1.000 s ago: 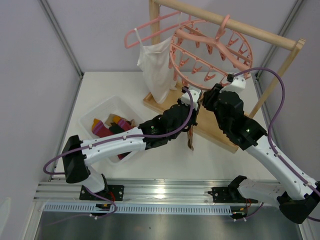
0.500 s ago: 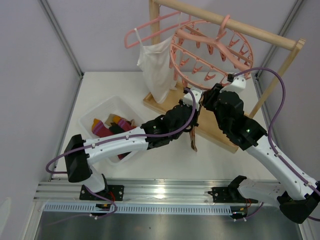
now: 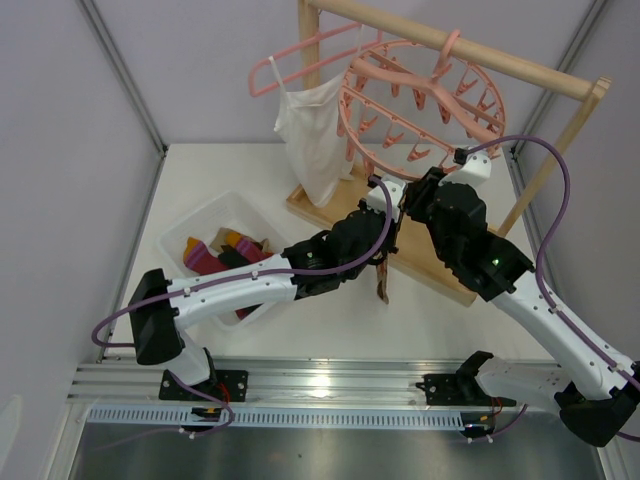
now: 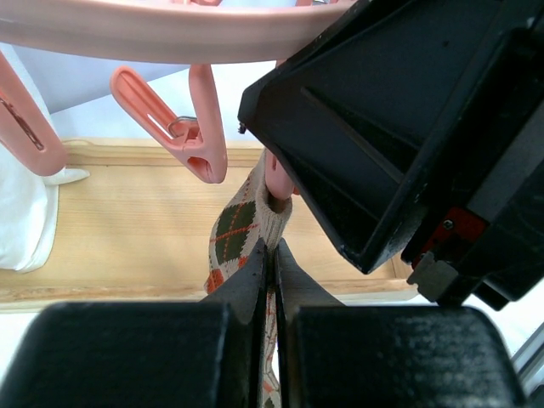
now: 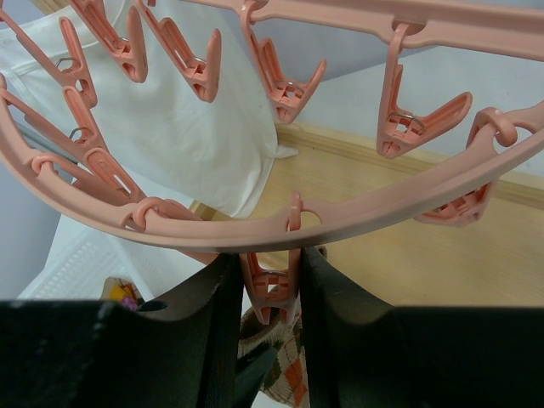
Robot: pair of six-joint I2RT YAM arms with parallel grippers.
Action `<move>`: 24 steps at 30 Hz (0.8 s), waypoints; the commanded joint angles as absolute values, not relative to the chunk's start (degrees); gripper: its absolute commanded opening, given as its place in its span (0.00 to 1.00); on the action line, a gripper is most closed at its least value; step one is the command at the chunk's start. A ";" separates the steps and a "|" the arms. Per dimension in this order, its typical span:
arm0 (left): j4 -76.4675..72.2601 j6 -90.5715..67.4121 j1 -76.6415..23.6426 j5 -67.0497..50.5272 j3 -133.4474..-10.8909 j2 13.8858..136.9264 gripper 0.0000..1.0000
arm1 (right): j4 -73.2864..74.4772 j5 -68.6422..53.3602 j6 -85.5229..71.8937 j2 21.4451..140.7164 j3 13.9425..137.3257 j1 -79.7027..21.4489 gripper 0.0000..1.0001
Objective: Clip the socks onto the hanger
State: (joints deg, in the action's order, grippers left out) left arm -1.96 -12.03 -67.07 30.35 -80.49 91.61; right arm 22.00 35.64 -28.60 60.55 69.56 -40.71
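The round pink hanger [image 3: 420, 95] hangs from the wooden rail, its lower ring [image 5: 382, 221] just above my right fingers. My right gripper [image 5: 269, 274] is shut on one dangling pink clip [image 5: 272, 289], pressing its two arms together. My left gripper [image 4: 274, 255] is shut on a tan argyle sock [image 4: 238, 225], with the sock's top edge up against that clip's mouth [image 4: 276, 183]. In the top view the sock [image 3: 382, 283] dangles below the two grippers. More socks [image 3: 205, 258] lie in the white bin.
The white bin [image 3: 195, 222] sits on the left of the table. A white camisole [image 3: 312, 130] hangs on a thin pink coat hanger [image 3: 300, 60] beside the round one. The wooden rack base [image 3: 440, 272] lies under the grippers. Other clips [image 4: 183, 127] dangle close by.
My left arm has barely moved, keeping the sock close under the clip. The right arm has stayed where it was, still on the clip.
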 commanded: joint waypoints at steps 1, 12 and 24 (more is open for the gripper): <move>-3.16 -12.83 -67.59 31.81 -83.76 91.76 0.01 | 21.36 37.88 -30.76 60.82 71.19 -41.13 0.00; -2.20 -13.45 -67.67 33.49 -84.55 91.76 0.01 | 21.80 38.67 -30.94 60.82 71.19 -41.57 0.00; -2.20 -14.33 -68.47 31.20 -84.64 92.20 0.01 | 20.30 40.25 -31.73 60.38 70.23 -42.01 0.00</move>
